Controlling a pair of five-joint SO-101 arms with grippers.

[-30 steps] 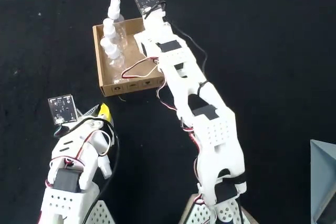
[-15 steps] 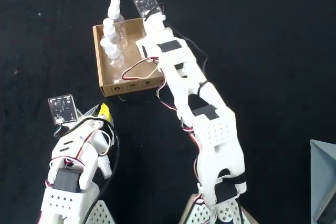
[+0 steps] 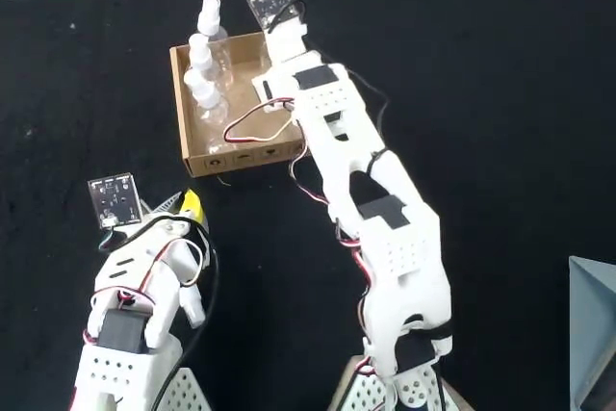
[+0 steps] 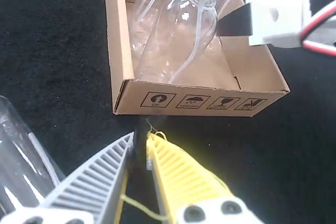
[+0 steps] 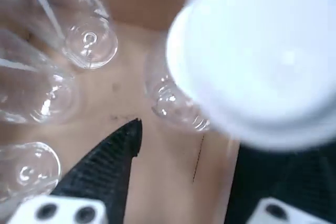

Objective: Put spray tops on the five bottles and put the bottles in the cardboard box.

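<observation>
The cardboard box (image 3: 188, 117) sits at the back left of the black table. Several clear bottles with white spray tops (image 3: 202, 84) stand along its left side. My right gripper (image 3: 277, 60) is down inside the box. In the right wrist view it (image 5: 194, 145) is open, its black finger (image 5: 113, 163) beside the base of an upright bottle (image 5: 176, 106) whose white spray top (image 5: 252, 61) looms close. My left gripper (image 3: 188, 201) rests low in front of the box, its grey and yellow fingers shut (image 4: 140, 142) on nothing. A clear bottle (image 4: 21, 156) lies beside it.
The box's printed front wall (image 4: 199, 100) faces my left gripper, a short gap away. The right arm's white links (image 3: 385, 228) stretch from the front edge to the box. A grey object (image 3: 592, 334) sits at the right edge. Black table lies open to the right.
The right arm has shifted slightly to the right over the box. The left arm and the bottles along the box's left side have not moved.
</observation>
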